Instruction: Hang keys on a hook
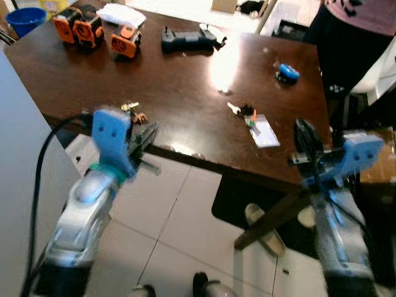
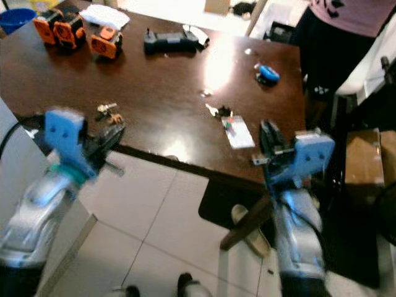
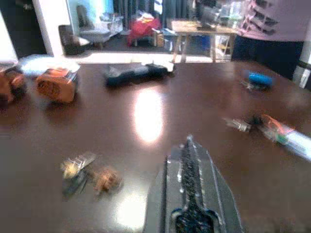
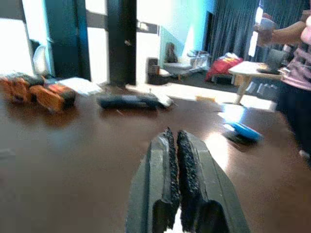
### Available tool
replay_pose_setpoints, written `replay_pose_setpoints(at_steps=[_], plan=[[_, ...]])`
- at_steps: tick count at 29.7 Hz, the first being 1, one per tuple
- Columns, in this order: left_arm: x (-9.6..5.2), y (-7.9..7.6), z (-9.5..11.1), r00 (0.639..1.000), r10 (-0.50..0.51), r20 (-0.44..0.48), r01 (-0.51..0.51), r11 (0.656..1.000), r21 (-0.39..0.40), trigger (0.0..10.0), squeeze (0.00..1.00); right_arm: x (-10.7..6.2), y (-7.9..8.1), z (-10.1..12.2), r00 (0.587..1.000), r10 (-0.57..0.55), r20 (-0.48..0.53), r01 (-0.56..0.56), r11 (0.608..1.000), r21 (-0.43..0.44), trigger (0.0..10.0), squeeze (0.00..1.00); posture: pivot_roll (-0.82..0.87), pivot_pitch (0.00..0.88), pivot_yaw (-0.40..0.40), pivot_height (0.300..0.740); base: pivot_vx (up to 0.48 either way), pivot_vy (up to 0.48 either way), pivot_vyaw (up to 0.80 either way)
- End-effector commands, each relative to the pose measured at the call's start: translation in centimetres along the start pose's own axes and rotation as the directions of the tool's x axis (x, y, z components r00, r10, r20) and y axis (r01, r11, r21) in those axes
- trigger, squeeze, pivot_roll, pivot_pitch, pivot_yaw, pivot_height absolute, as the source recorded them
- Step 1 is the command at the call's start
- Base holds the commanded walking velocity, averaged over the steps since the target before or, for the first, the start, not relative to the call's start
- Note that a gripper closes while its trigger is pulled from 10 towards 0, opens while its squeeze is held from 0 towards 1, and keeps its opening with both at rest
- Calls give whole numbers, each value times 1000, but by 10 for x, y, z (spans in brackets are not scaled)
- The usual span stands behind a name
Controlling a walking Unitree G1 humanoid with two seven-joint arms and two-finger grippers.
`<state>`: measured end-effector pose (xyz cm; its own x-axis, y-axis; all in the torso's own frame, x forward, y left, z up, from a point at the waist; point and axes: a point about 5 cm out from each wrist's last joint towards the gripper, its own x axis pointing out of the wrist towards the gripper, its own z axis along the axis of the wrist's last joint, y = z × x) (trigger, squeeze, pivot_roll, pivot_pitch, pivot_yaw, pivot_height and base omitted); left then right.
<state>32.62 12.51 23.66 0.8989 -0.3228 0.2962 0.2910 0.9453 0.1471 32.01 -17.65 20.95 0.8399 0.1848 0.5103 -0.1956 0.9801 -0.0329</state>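
A: Head views first. How many end effectors?

B: Two. The left end effector (image 1: pixel 143 141) hangs at the near edge of the dark tabletop (image 1: pixel 179 93), its black fingers pressed together. The right end effector (image 1: pixel 305 137) is off the right corner, fingers also together.

A: And keys?

B: Two bunches. One small bunch of keys (image 1: pixel 133 111) lies near the front edge, just beyond the left end effector, apart from it. A second bunch with a tag (image 1: pixel 246 114) lies mid-table beside a clear card sleeve (image 1: pixel 263 132).

A: Anything else counted?

B: Three orange blocks (image 1: pixel 90 30) at the far left, one black device (image 1: pixel 187 39), one blue object (image 1: pixel 288 72), one white cloth (image 1: pixel 121 14) and one blue bucket (image 1: pixel 26 20) off the far corner. A person (image 1: pixel 352 37) in a pink top stands at the far right. Two shoes (image 1: pixel 263 226) are on the tiled floor under the table.

A: Left wrist view?

B: Closed fingers (image 3: pixel 190 194) over the tabletop; the keys (image 3: pixel 87 171) lie just beside them, the tagged bunch (image 3: pixel 262 125) well apart. Two orange blocks, the black device and the blue object show farther back.

A: Right wrist view?

B: Two fingers (image 4: pixel 181 189) touching along their toothed pads, above the wood; the blue object (image 4: pixel 243 131) ahead, the orange blocks (image 4: pixel 39 92) far off, blurred
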Motion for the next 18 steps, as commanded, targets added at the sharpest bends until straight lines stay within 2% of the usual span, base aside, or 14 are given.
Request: replay_pose_setpoints(at_steps=[1, 4, 8, 15, 18], plan=[[-1, -3, -15, 998, 23, -59, -22, 1000, 18, 10000, 0, -7, -1, -13, 998, -19, -63, 19, 1000, 1, 10000, 0, -37, 149, -17, 740, 0, 0, 0], [5, -9, -16, 997, 64, -44, -64, 998, 22, 10000, 0, -6, 4, -22, 994, -28, -107, 31, 999, 34, 10000, 0, -28, 149, -21, 740, 0, 0, 0], [4, -12, -18, 995, 80, -68, -80, 997, -4, 10000, 0, -7, 7, -28, 990, -28, -137, 35, 998, 47, 10000, 0, -22, 151, -23, 740, 0, 0, 0], [4, -10, -22, 990, 118, -73, -115, 992, 48, 10000, 0, -7, 8, -32, 989, -31, -146, 39, 998, 55, 10000, 0, -22, 152, -23, 740, 0, 0, 0], [6, -12, -21, 990, 121, -66, -118, 992, 52, 10000, 0, -9, 7, -35, 986, -42, -159, 52, 997, 62, 10000, 0, -23, 154, -21, 740, 336, 0, -800]])
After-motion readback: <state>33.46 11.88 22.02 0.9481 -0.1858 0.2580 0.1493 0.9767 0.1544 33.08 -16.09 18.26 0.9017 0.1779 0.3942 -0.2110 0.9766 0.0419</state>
